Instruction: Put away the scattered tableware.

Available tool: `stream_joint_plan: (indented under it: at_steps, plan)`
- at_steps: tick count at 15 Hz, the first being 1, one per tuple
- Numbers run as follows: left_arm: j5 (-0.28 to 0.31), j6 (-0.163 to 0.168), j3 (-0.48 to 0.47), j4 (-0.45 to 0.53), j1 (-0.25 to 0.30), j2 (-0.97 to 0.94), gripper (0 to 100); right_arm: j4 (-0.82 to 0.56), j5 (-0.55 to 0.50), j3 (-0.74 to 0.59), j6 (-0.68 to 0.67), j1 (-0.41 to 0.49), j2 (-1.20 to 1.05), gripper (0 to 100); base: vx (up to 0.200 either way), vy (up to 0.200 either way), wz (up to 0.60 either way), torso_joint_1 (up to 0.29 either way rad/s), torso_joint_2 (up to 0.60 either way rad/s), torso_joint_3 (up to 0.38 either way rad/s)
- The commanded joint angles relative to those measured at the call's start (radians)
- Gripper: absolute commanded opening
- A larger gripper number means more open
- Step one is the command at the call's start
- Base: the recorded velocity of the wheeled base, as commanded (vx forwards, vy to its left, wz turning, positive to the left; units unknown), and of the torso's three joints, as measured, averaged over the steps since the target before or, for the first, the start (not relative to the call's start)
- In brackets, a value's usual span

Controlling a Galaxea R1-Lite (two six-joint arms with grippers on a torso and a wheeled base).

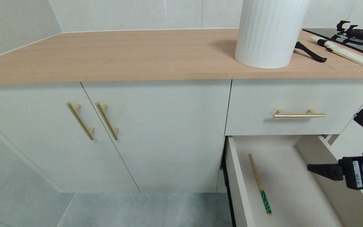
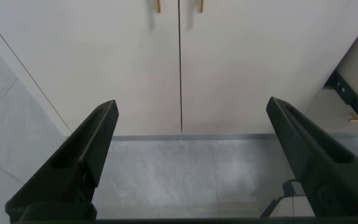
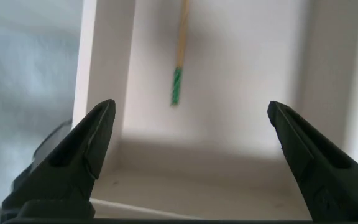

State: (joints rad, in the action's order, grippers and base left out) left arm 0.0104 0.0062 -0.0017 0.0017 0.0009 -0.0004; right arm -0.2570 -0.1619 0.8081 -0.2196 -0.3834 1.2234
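Right pincer (image 3: 190, 107): spread wide, empty, over the open drawer (image 1: 236, 176).
Left pincer (image 2: 191, 104): spread wide, empty, facing cupboard doors (image 2: 247, 62).
Chopsticks (image 1: 259, 184): lying in drawer.
Knife (image 1: 342, 52): on bench (image 1: 121, 53).

Chopsticks (image 1: 259, 184) in the open drawer (image 1: 235, 176), below the counter (image 1: 106, 53) with canister (image 1: 268, 34) and knife (image 1: 342, 52) at right.

Bright, even light; soft, faint shadows.

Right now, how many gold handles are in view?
3. Left door handle and right door handle, adjacent; drawer handle on the shut drawer above the open drawer, whose own handle may be hidden.
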Motion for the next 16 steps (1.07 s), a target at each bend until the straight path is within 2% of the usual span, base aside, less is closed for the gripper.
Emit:
stream_joint_plan:
  at_steps: [1, 6, 10, 16]
  plan:
    - [0.0, 0.0, 0.0, 0.0, 0.001, 0.0, 100, 0.002, 0.022, 0.003, 0.014, 0.037, -0.079, 100, 0.0, 0.0, 0.0, 0.0, 0.0, 0.0]
    - [0.0, 0.0, 0.0, 0.0, 0.001, 0.0, 100, 0.002, 0.028, -0.007, 0.052, 0.037, -0.102, 100, 0.0, 0.0, 0.0, 0.007, -0.01, -0.004]
    - [0.0, 0.0, 0.0, 0.0, 0.001, 0.0, 100, 0.002, 0.028, -0.009, 0.057, 0.037, -0.102, 100, 0.0, 0.0, 0.0, 0.133, -0.18, -0.201]
    - [0.0, 0.0, 0.0, 0.0, 0.001, 0.0, 100, 0.002, 0.027, -0.02, 0.08, 0.037, -0.105, 100, 0.0, 0.0, 0.0, 0.111, -0.55, -0.255]
